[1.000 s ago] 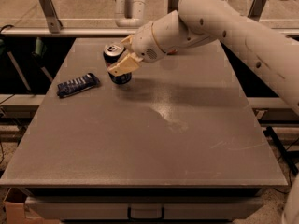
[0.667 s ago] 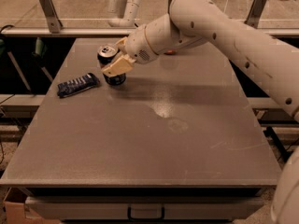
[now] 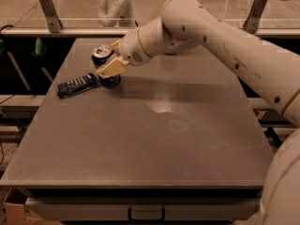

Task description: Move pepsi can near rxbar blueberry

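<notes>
The pepsi can (image 3: 103, 56), dark with a silver top, stands upright at the far left of the grey table (image 3: 150, 139). My gripper (image 3: 108, 69) is opening at the can, its pale fingers (image 3: 112, 67) around the can's lower body and hiding most of it. The rxbar blueberry (image 3: 77, 85), a flat dark navy bar with pale lettering, lies on the table just left of the can, its right end touching or nearly touching the can's base.
My white arm (image 3: 211, 36) reaches in from the right across the far half of the table. A metal rail with posts (image 3: 49, 11) runs behind the table. The table's left edge is close to the bar.
My gripper has moved the can leftward, from a small gap away to right beside the bar's end. The bar has not moved.
</notes>
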Robot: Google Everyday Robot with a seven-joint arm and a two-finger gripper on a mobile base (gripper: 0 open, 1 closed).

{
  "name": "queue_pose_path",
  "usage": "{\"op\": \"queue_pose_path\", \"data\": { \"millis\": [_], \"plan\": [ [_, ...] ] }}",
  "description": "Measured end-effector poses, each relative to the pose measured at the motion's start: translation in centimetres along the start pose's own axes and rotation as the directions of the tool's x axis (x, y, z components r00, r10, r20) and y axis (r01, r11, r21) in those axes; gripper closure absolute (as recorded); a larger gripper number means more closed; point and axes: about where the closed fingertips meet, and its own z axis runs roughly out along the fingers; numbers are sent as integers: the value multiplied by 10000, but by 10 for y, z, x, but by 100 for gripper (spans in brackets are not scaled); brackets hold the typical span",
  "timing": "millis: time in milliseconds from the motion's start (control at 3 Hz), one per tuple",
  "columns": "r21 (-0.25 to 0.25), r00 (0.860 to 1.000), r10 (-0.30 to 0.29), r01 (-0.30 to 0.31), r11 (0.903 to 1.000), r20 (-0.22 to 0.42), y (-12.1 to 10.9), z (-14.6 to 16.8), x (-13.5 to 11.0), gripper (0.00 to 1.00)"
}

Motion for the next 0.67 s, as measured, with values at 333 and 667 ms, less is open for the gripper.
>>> {"op": "queue_pose_path", "data": {
  "millis": [333,667],
  "plan": [
    [-6,10000,40,-40,10000,-2,0,2,0,13],
    [183,9997,233,-234,9996,39,0,-5,3,0]
  ]
}}
